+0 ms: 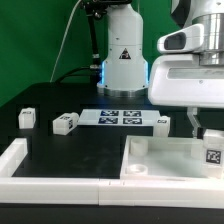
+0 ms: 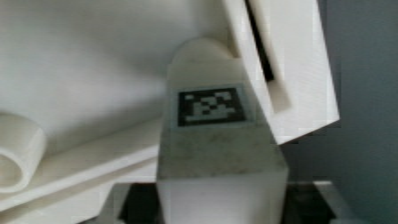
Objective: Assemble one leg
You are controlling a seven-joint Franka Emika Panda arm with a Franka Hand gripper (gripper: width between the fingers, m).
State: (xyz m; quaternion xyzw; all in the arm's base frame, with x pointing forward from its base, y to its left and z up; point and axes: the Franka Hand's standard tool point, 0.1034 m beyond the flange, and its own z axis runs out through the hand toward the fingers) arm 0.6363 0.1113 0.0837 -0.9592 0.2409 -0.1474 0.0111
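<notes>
My gripper [image 1: 204, 126] hangs at the exterior view's right, shut on a leg [image 1: 212, 150], a small white post with a black-and-white tag. It holds the leg over the right part of the large white tray-like piece [image 1: 150, 165]. In the wrist view the leg [image 2: 214, 130] stands out between my dark fingers [image 2: 135, 202], tag facing the camera, with the tray's wall [image 2: 285, 60] behind it and a round corner socket [image 2: 15, 150] off to one side. Whether the leg's end touches the tray is hidden.
Three more white legs lie on the black table: one at the exterior view's left [image 1: 27, 118], one beside it [image 1: 65, 124], one right of the marker board [image 1: 160, 122]. The marker board [image 1: 120, 117] lies before the robot base [image 1: 122, 60]. A white wall [image 1: 20, 165] borders the front left.
</notes>
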